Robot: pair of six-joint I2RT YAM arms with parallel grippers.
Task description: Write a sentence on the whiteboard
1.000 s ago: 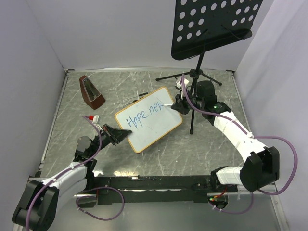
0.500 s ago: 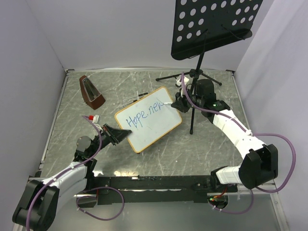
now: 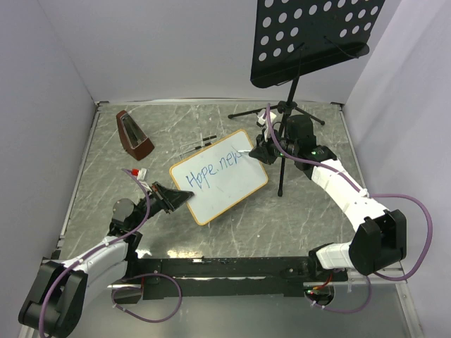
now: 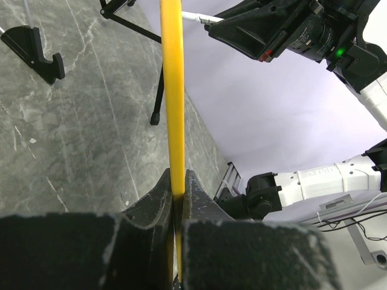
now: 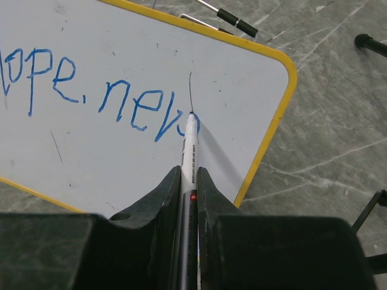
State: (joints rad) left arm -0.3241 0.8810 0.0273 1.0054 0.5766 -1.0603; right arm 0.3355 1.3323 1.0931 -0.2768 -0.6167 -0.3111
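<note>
Right wrist view puts the tip of the white-barrelled marker pen (image 5: 188,151) on the small white rectangular whiteboard with a thin yellow wooden frame (image 5: 121,169), just after the blue handwritten sentence (image 5: 91,96), which so far reads "Hope nev". Your right gripper (image 5: 188,176) is clamped tight on the pen. Your left gripper (image 4: 178,184) is pinched shut on the board's frame edge, holding it mid-table. Press lightly and use small strokes; the right frame edge is near, so the last word likely needs a second line. The black perforated music stand (image 3: 313,35) has its pole just beside your right wrist. The brown pyramid metronome (image 3: 134,134) sits well apart.
</note>
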